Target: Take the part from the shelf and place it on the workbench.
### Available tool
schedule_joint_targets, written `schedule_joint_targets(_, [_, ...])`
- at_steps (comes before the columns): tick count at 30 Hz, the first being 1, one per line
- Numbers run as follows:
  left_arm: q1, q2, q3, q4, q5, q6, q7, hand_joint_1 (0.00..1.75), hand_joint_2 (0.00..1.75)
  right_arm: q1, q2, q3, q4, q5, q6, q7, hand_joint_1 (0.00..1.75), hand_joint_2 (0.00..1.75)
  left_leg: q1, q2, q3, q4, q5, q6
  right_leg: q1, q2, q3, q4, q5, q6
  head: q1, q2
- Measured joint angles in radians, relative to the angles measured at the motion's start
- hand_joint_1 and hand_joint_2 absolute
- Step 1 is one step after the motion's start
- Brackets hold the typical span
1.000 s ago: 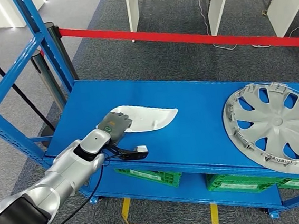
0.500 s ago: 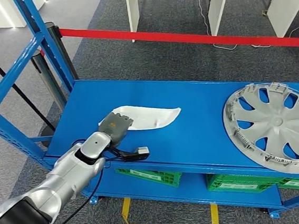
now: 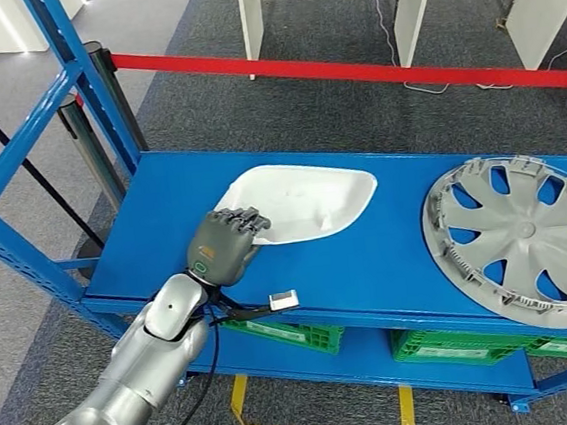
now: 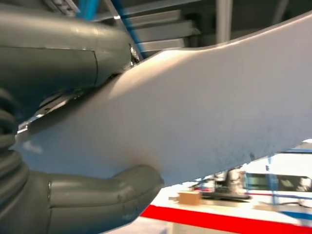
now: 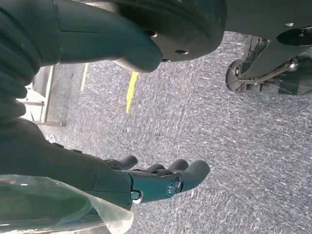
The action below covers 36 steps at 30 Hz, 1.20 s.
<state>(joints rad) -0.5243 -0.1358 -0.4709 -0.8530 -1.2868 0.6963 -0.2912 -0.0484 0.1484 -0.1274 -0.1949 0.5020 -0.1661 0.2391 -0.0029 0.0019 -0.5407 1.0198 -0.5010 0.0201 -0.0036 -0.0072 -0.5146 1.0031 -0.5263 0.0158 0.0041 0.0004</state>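
A white curved plastic part [image 3: 302,201] lies tilted on the blue shelf [image 3: 391,252], its near left edge gripped by my left hand [image 3: 222,244]. Up close in the left wrist view, the white part [image 4: 206,107] sits between the thumb [image 4: 103,195] on one face and the fingers [image 4: 66,53] on the other. My right hand [image 5: 147,183] hangs above grey carpet, fingers apart and holding nothing.
A large silver wheel cover [image 3: 525,239] rests on the shelf's right end. Green crates [image 3: 292,330] sit on the level below. Blue uprights [image 3: 60,53] rise at the left, and a red barrier belt [image 3: 373,68] crosses behind. My left wrist camera juts out near the shelf's front edge.
My left hand has turned and lifted the white part's near edge, so its broad face now shows and it reaches farther right along the shelf. The wheel cover has not moved.
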Motion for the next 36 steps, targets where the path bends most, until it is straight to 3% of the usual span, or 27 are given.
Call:
schedule_joint_targets(5, [0.114,-0.11,0.198,-0.196,0.18,0.001,-0.321,1.75,1.75,0.0,0.0,0.002,0.0,0.046,0.0,0.011,0.0,1.75,0.0,0.001,0.0,0.0,0.0,0.0,0.0,0.002,0.0,0.0,0.0,0.0,0.0,0.0])
schedule_joint_targets(7, [0.154,-0.143,0.237,-0.27,0.299,0.002,-0.346,1.75,1.75,0.001,0.0,0.004,0.0,0.061,-0.001,0.011,0.0,1.75,0.0,0.002,0.0,0.0,-0.001,0.0,0.0,0.003,0.0,0.0,0.0,0.0,0.0,0.0])
schedule_joint_targets(11, [0.218,-0.153,0.228,-0.386,0.47,0.004,-0.32,1.75,1.75,0.003,0.0,0.003,0.001,0.056,-0.014,0.011,0.0,1.75,0.0,0.001,0.0,0.0,-0.001,0.001,0.0,0.0,-0.001,0.0,0.0,0.0,0.0,0.0])
schedule_joint_targets(17, [0.261,-0.124,0.125,-0.503,0.827,0.004,-0.318,1.75,1.75,0.009,0.0,-0.017,0.001,0.034,-0.029,0.01,0.0,1.75,0.0,0.001,0.0,0.0,0.0,0.001,0.0,0.0,0.0,0.0,0.0,0.0,0.0,0.0])
schedule_joint_targets(21, [0.283,-0.095,0.06,-0.57,0.926,-0.001,-0.329,1.75,1.75,0.015,0.0,-0.024,0.001,0.035,-0.03,0.01,0.0,1.75,0.0,0.001,-0.001,0.0,0.0,0.0,0.0,0.0,0.0,0.0,0.0,0.0,0.0,0.0])
schedule_joint_targets(25, [0.313,-0.062,0.02,-0.639,1.048,-0.05,-0.351,1.75,1.75,0.019,0.0,-0.03,0.002,0.039,-0.024,-0.013,0.0,1.75,-0.006,0.001,-0.003,0.007,-0.004,0.009,-0.005,0.0,0.0,-0.004,0.003,0.007,-0.001,0.0])
schedule_joint_targets(28, [0.331,-0.032,-0.006,-0.693,1.08,-0.125,-0.359,1.75,1.75,0.02,0.0,-0.038,0.003,0.042,-0.015,-0.028,0.0,1.75,-0.002,0.002,0.0,-0.011,0.011,0.021,-0.004,0.0,-0.003,-0.005,0.002,0.017,0.0,0.0])
schedule_joint_targets(30, [0.33,-0.014,-0.027,-0.726,1.058,-0.17,-0.37,1.75,1.75,0.02,0.0,-0.04,0.004,0.049,-0.008,-0.029,0.0,1.75,0.005,0.004,0.003,-0.031,0.026,0.031,-0.004,0.003,-0.028,0.044,-0.037,0.021,0.002,0.0])
schedule_joint_targets(33, [0.325,0.017,-0.061,-0.764,0.991,-0.213,-0.371,1.75,1.75,0.02,-0.001,-0.04,0.004,0.064,0.003,-0.028,0.0,1.75,0.006,0.005,-0.005,-0.032,0.031,0.033,-0.008,0.006,-0.113,0.23,-0.119,0.03,0.004,0.0])
schedule_joint_targets(34, [0.324,0.027,-0.071,-0.773,0.97,-0.218,-0.369,1.75,1.75,0.02,-0.001,-0.04,0.004,0.068,0.006,-0.028,0.0,1.75,0.007,0.005,-0.006,-0.03,0.032,0.032,-0.01,0.006,-0.129,0.264,-0.12,0.033,0.004,0.0])
schedule_joint_targets(35, [0.324,0.034,-0.079,-0.781,0.953,-0.22,-0.367,1.75,1.75,0.019,-0.001,-0.04,0.004,0.072,0.008,-0.028,0.0,1.75,0.008,0.005,-0.008,-0.028,0.032,0.03,-0.012,0.006,-0.128,0.26,-0.1,0.037,0.004,0.0])
schedule_joint_targets(36, [0.324,0.042,-0.087,-0.789,0.94,-0.22,-0.368,1.75,1.75,0.019,-0.002,-0.04,0.004,0.076,0.011,-0.027,0.0,1.75,0.01,0.005,-0.008,-0.025,0.032,0.027,-0.015,0.006,-0.107,0.216,-0.064,0.041,0.004,0.0])
